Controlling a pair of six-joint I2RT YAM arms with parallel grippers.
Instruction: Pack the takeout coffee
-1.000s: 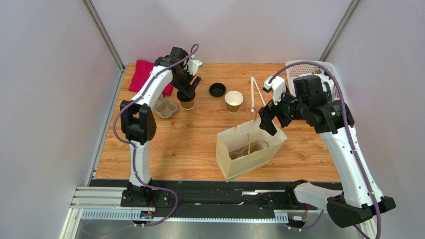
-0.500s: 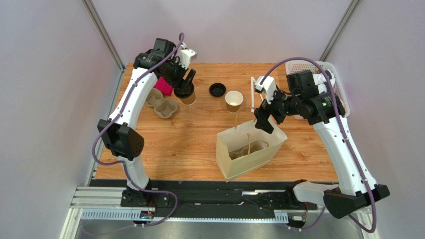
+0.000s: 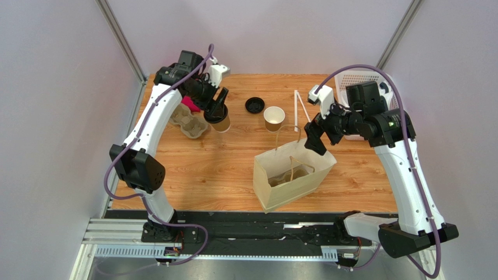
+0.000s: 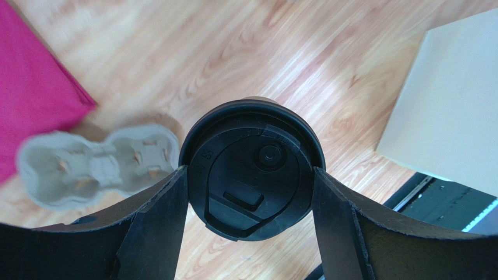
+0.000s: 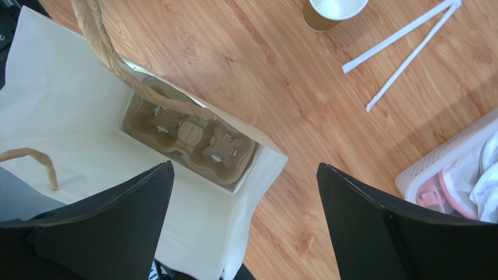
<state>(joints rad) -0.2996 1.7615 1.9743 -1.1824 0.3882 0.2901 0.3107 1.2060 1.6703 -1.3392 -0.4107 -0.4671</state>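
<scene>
The takeout coffee (image 3: pixel 220 121), a tan cup with a black lid (image 4: pixel 252 166), hangs above the table in my left gripper (image 3: pixel 214 111), which is shut on the lid's sides. The white paper bag (image 3: pixel 290 173) stands open at centre front. A cardboard cup carrier (image 5: pixel 190 135) lies on its bottom. My right gripper (image 3: pixel 311 142) is open and empty, hovering over the bag's right rim (image 5: pixel 266 160), one finger over the bag and one over the table.
A lidless tan cup (image 3: pixel 274 118) and a loose black lid (image 3: pixel 254 105) sit at the back middle, two white straws (image 3: pixel 301 107) beside them. A second cup carrier (image 3: pixel 188 123) and a pink cloth (image 3: pixel 189 104) lie at the left. A white basket (image 3: pixel 358 80) stands at the back right.
My left gripper lifted the lidded cup off the table and carried it a little right and forward. My right gripper shifted slightly over the bag's rim.
</scene>
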